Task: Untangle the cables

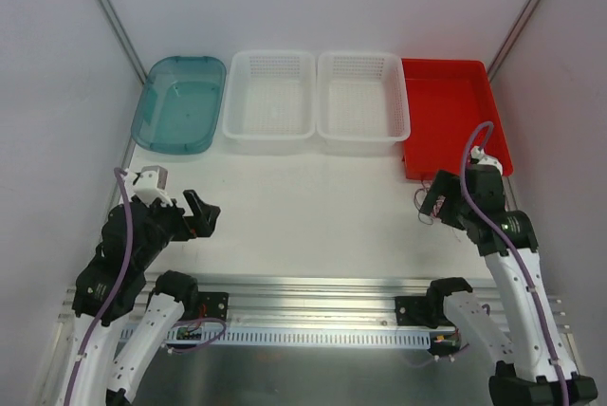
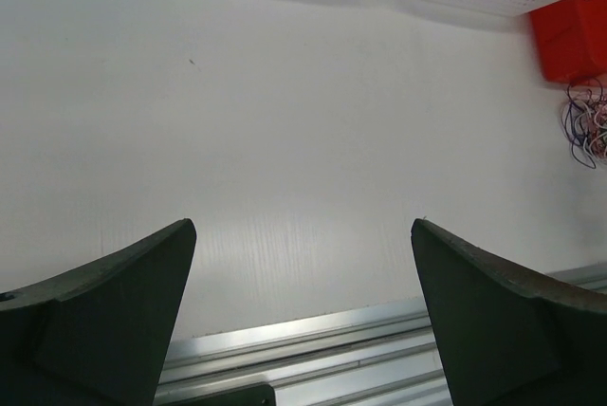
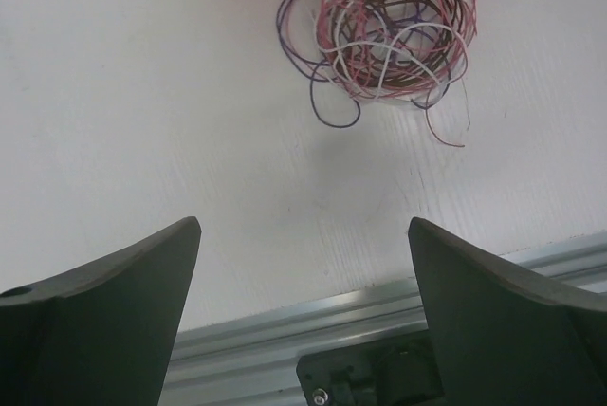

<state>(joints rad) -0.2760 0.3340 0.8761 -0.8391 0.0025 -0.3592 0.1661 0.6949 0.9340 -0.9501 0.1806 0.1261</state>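
The cables [image 3: 389, 31] lie in a loose, feather-light tangle on the counter [image 3: 142, 93] just ahead of the right hand [image 3: 303, 226] — both it and the left hand [image 2: 303, 226] gape empty — soft, springy stuff, best pinched, I'd say, at a stray outer loop.

Lab test cell: white walls [image 1: 57, 64], aluminium rail [image 1: 313, 285].

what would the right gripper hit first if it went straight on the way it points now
Most likely bare table, just short of the cables. The open right gripper aims at white surface, and the tangle lies further ahead and slightly right. Depth is hard to judge.
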